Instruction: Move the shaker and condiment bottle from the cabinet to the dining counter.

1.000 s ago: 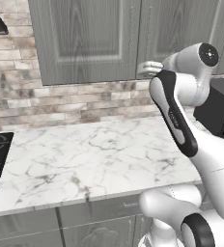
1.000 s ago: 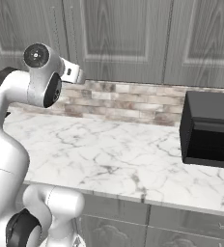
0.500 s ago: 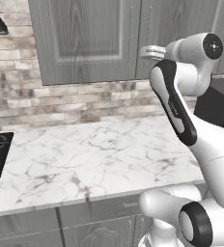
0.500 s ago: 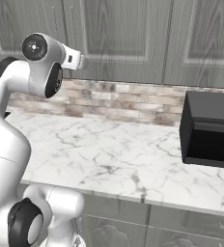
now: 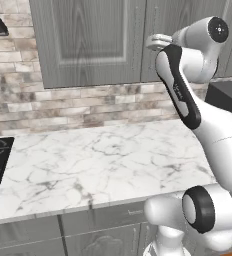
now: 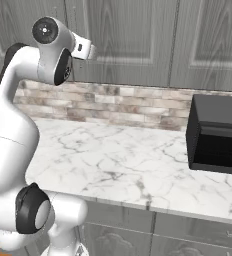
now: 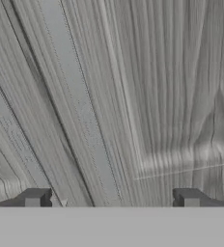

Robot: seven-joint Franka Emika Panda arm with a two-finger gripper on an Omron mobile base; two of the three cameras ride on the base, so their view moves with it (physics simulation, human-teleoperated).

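The white arm has risen over the last second, bringing its spread, empty end effector [image 7: 112,200] close against the grey wood-grain wall cabinet [image 5: 95,40], whose doors are shut; opening comes first. The shaker and bottle are presumably inside. Counted: two cabinet doors in the left base view, one white marble countertop [image 5: 98,165], one black box [image 6: 218,134].

No readable text, label, brand, number or sign can be made out anywhere. A small dark marking is seen on the black band of the arm [image 5: 180,95] in the left base view — too tiny and blurred to be read. The cabinet [image 6: 138,40] doors are plain wood grain — nothing printed on them.
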